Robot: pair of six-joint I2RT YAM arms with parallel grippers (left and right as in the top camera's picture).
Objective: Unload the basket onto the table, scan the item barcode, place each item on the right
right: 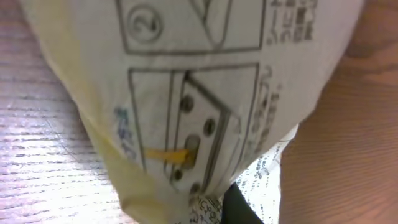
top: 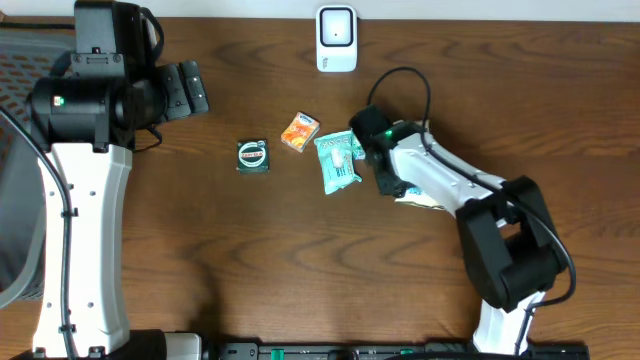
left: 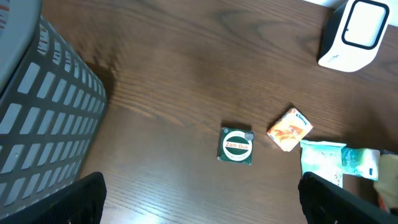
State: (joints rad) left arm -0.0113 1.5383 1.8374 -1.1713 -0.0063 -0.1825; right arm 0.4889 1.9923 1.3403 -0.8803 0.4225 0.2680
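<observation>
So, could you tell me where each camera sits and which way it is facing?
Overhead: fixed above the table, looking straight down; left arm and right arm show, with the scanner.
Left wrist: on the left arm, facing obliquely down across the table at the green tin and orange packet; its open fingertips fill the bottom corners.
Right wrist: close against a pale printed packet; one dark finger shows.
Shared: overhead and left wrist both see scanner, tin, orange packet and teal packet.
</observation>
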